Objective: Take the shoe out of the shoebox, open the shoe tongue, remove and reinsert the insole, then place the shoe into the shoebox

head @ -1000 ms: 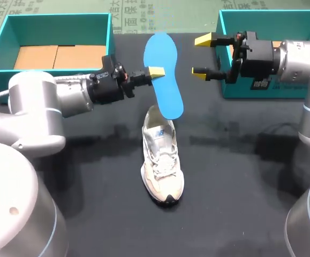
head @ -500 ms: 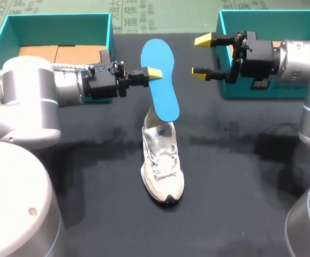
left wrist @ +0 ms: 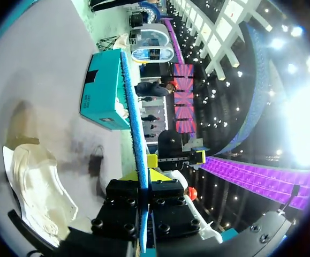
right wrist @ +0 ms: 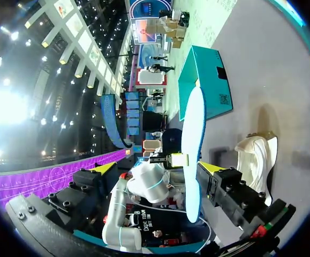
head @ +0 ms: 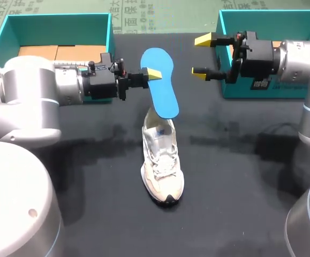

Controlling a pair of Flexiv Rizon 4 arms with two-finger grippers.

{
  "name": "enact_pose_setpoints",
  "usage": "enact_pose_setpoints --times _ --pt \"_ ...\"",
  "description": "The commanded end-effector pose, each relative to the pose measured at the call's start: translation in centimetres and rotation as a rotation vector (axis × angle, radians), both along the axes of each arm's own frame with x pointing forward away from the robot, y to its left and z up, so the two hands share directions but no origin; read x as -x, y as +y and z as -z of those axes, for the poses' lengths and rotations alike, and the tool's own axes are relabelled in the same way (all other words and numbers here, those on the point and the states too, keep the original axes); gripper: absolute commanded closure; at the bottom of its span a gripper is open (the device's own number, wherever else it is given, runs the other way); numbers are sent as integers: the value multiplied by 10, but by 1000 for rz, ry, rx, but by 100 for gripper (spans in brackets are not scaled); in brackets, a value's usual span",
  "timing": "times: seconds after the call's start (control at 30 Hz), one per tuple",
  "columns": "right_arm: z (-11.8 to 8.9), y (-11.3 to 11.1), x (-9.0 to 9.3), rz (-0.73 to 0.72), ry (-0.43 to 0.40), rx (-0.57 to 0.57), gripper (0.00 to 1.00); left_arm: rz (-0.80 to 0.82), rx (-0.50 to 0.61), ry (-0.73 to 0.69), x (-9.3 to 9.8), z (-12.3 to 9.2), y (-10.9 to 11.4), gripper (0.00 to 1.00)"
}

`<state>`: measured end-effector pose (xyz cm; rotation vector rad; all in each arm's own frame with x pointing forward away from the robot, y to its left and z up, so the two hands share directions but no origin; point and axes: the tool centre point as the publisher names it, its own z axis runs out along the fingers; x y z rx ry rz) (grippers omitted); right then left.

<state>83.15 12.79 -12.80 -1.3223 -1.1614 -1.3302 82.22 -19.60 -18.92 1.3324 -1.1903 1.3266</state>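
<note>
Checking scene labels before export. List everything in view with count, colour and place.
insole: 1, blue, held in the air above the shoe's heel end
shoe: 1, white and beige, on the table's middle, toe towards the robot
left box: 1, teal, open, far corner on the left arm's side
cardboard: brown, lying in the left box
right box: 1, teal, open, far corner, partly hidden by the right arm
table: 1, black top
left gripper: 1, yellow tips, shut on the insole's edge
right gripper: 1, yellow tips, open, empty, beside the insole
</note>
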Motion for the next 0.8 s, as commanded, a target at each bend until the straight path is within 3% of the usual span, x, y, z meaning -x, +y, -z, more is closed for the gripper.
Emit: enact_pose_setpoints --times 0.03,0.2,0.4,0.8 --pt "0 1 0 0 1 2 0 12 0 1 -3 1 1 100" --pt "-7 -6 2 -13 -35 105 0 12 0 1 -3 1 1 100" --pt "-28 -10 6 -60 -50 314 0 12 0 1 -3 1 1 100" --pt "-68 -1 6 -154 22 837 0 12 0 1 -3 1 1 100"
